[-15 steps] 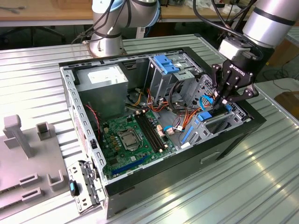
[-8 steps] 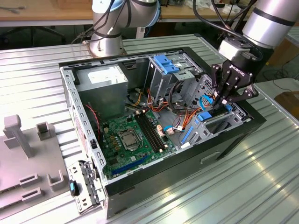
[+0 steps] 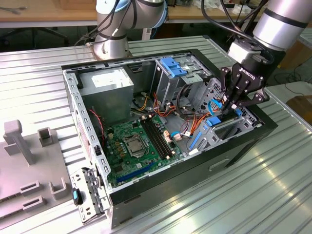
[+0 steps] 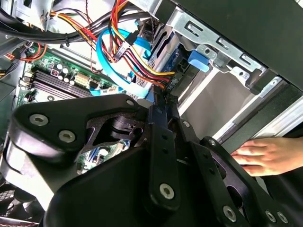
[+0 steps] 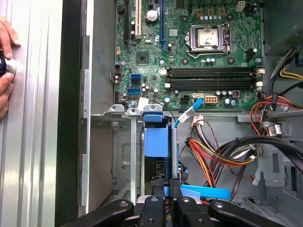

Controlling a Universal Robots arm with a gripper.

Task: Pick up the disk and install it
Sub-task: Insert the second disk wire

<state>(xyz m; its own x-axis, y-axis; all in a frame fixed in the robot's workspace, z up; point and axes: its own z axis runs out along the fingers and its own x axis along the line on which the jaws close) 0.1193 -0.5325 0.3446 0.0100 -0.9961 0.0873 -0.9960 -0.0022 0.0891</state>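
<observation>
The disk (image 3: 215, 122) stands on edge in the bay at the front corner of the open computer case (image 3: 146, 187), on the exterior view's right. Its blue carrier rail (image 5: 156, 138) faces up in the first wrist view. My gripper (image 3: 228, 108) hangs over the disk's near end with its black fingers (image 5: 154, 203) drawn together. Its tips (image 4: 159, 106) rest at the disk's edge amid the cable bundle, and something thin is most likely held between them. How deep the disk sits in the bay is hidden by the cage.
Red, yellow and orange wires (image 5: 213, 158) and a blue flat cable (image 4: 111, 61) crowd the gripper. The motherboard (image 3: 139, 144), the grey power supply (image 3: 107, 87) and a blue bracket (image 3: 173, 66) lie further in. A person's hand (image 4: 265, 156) rests on the ribbed table (image 3: 234, 200) beside the case.
</observation>
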